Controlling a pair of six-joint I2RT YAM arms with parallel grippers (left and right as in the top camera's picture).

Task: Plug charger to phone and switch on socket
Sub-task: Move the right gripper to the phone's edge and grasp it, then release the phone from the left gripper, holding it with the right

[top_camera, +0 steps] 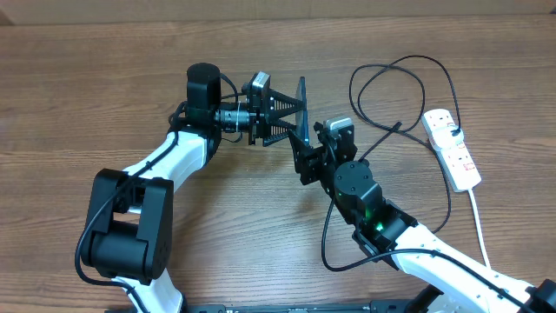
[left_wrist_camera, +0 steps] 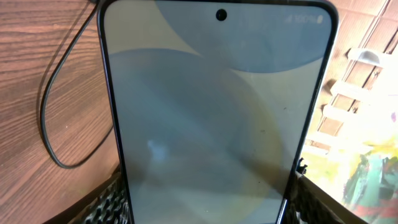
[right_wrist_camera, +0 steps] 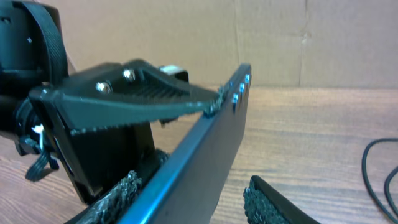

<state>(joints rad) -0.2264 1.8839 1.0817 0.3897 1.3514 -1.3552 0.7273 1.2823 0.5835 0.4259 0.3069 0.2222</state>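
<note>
The phone is held off the table, edge-on to the overhead camera. My left gripper is shut on its two long edges; in the left wrist view the light blue-grey screen fills the frame between the fingers. My right gripper is open, with its fingers on either side of the phone's dark body and a gap at the right finger. The charger's black cable lies in loops on the table to the right. The white socket strip lies at the far right.
The strip's white cord runs toward the front edge. Black cable also shows on the wood in the left wrist view and in the right wrist view. A cardboard wall stands behind the table.
</note>
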